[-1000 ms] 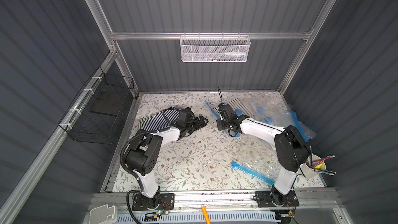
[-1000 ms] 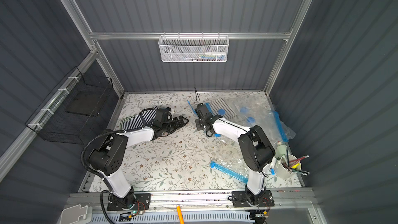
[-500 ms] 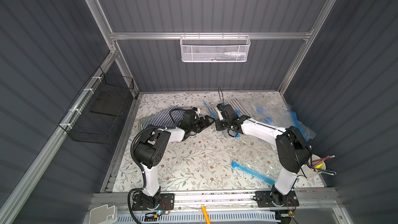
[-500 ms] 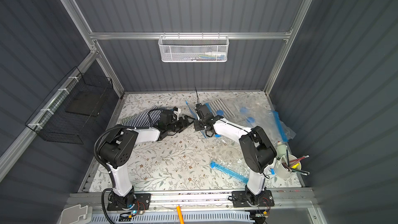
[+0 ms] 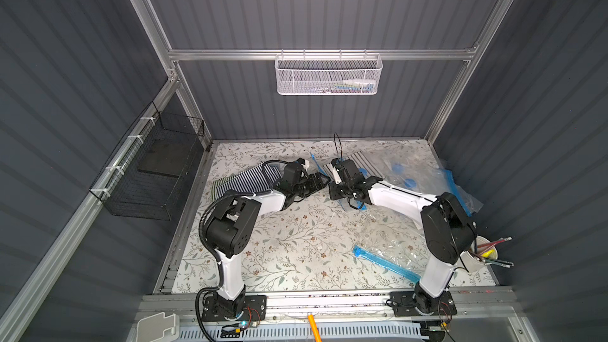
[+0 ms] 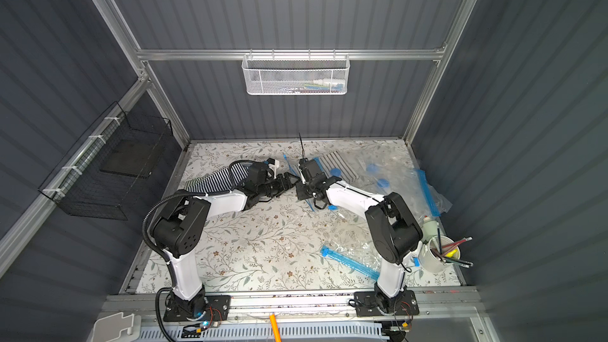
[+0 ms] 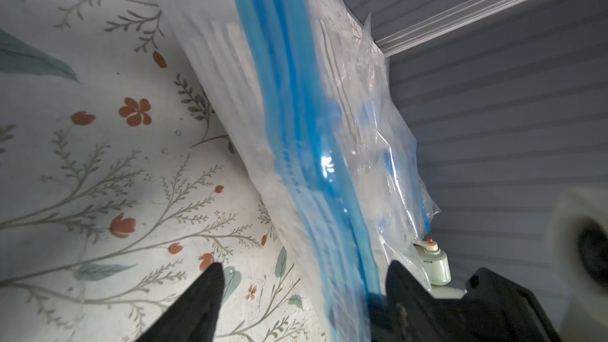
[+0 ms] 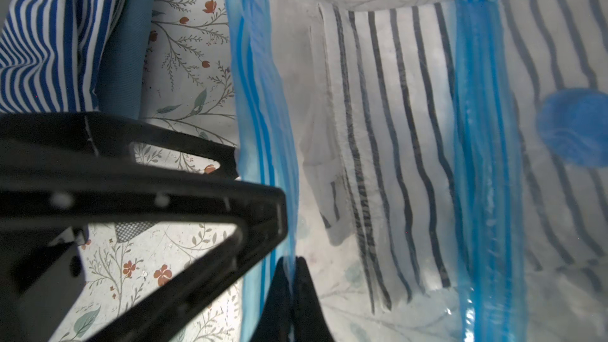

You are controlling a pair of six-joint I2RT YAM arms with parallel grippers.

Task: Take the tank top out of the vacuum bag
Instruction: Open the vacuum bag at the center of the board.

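So in a top view the vacuum bag [image 5: 378, 163] lies at the upper middle of the floral table [image 5: 289, 245], with the tank top [image 5: 362, 162] inside it, grey stripes showing through the plastic; the left gripper [image 5: 320, 181] and right gripper [image 5: 333, 172] meet nearly nose to nose at the bag's blue zip edge [image 5: 317, 166]; containers: a white mesh basket [image 5: 296, 82] on the back wall holding small bits I can't make out, a black wire basket [image 5: 138, 199] on the left wall with a dark flat slab in it, and a white cup [image 5: 473, 264] at lower right full of pencils; a navy striped cloth [image 5: 243, 177] sits left of the grippers.

A top view also catches a pale green bottle [image 6: 429, 225] just beside the cup; not both of them do.

Left wrist view: the left gripper's jaws stand apart, the zip edge running between them close to one finger [image 7: 404, 291], nothing pinched; the bottle peeks out behind the plastic here too.

Right wrist view: the right gripper is clamped tight on the zip edge; this is the only close look at the tank top, lying flat inside the bag near a round blue valve [image 8: 575, 129]; the left gripper's fingers sit just beside the zip edge, the navy cloth beyond.
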